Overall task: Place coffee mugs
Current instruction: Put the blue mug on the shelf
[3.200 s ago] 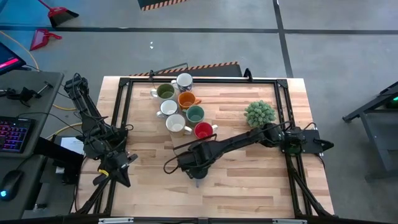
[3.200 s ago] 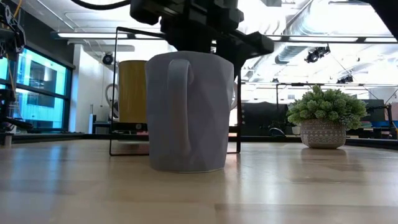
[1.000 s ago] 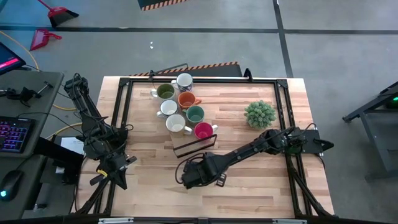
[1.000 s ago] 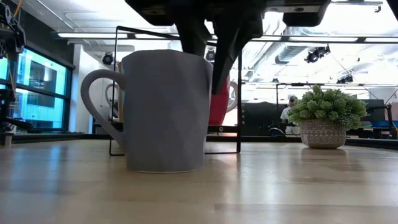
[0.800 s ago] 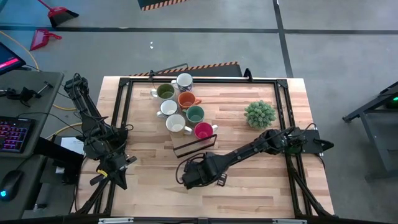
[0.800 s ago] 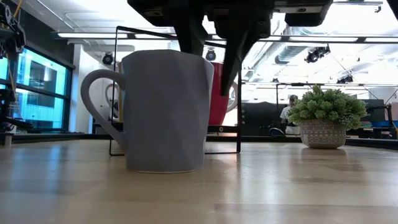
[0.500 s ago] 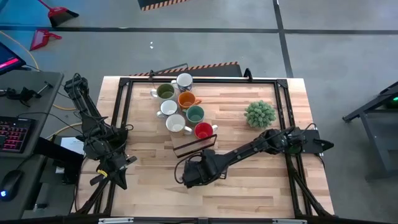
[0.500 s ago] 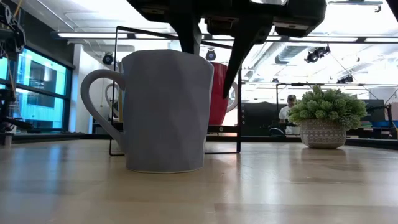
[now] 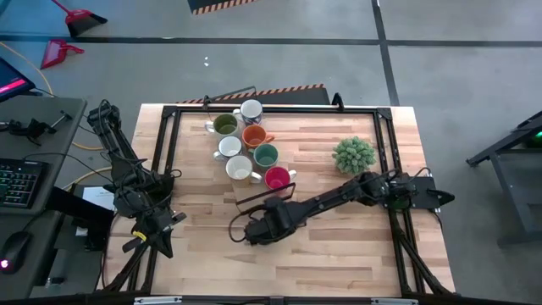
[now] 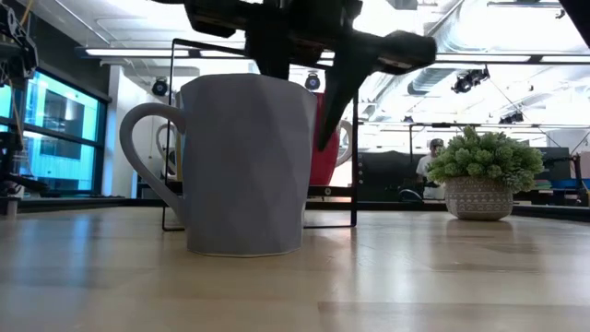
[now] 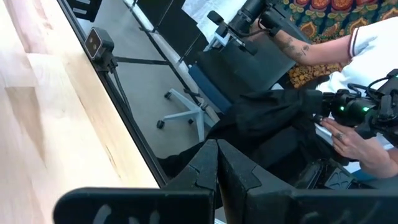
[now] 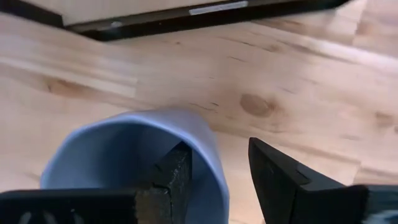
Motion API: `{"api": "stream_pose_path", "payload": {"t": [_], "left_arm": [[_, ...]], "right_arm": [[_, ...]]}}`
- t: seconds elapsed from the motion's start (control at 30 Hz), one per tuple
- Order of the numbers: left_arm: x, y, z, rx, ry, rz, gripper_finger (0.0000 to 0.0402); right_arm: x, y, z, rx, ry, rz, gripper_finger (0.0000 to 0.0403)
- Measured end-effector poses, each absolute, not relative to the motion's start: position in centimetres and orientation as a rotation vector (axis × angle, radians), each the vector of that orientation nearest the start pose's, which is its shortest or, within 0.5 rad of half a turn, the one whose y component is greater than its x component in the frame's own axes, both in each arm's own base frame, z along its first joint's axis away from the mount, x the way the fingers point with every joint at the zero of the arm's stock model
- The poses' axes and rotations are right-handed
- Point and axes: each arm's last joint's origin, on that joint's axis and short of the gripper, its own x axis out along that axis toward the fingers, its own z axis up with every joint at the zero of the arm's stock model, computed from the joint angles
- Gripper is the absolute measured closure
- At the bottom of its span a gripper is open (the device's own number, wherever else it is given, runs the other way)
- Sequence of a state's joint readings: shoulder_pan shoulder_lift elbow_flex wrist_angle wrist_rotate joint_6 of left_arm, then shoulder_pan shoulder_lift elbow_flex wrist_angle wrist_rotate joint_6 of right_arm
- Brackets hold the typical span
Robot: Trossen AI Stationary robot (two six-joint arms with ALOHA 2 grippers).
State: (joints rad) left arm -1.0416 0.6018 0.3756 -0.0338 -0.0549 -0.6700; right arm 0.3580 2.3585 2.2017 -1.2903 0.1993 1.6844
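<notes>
The blue mug (image 10: pixel 244 164) stands at the frame's lower centre, the right gripper (image 12: pixel 219 171) open astride its rim, seven mugs (image 9: pixel 246 144) grouped above.

1. no text, label, brand or number could be read in any view.
2. the mugs (image 9: pixel 243 138) carried no legible print.
3. the wooden table (image 9: pixel 339 254) showed no legible markings.
</notes>
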Motion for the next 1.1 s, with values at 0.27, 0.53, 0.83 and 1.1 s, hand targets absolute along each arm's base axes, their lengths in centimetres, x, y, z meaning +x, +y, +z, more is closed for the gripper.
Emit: {"api": "stream_pose_path", "payload": {"t": [0.27, 0.53, 0.83, 1.1], "left_arm": [[7.6, -12.7, 23.2, -0.478, 0.549, -0.856, 0.0402], [7.6, -12.7, 23.2, -0.478, 0.549, -0.856, 0.0402], [7.6, -12.7, 23.2, -0.479, 0.544, -0.846, 0.0401], [7.6, -12.7, 23.2, -0.478, 0.543, -0.845, 0.0402]], "right_arm": [[45.0, 14.5, 21.6, 0.771, 1.176, -0.790, 0.0267], [46.1, 13.6, 21.7, 0.470, 1.226, -0.472, 0.0267], [46.4, 13.5, 21.7, 0.227, 1.307, -0.131, 0.0267], [46.7, 13.6, 21.8, 0.097, 1.277, -0.015, 0.0268]]}}
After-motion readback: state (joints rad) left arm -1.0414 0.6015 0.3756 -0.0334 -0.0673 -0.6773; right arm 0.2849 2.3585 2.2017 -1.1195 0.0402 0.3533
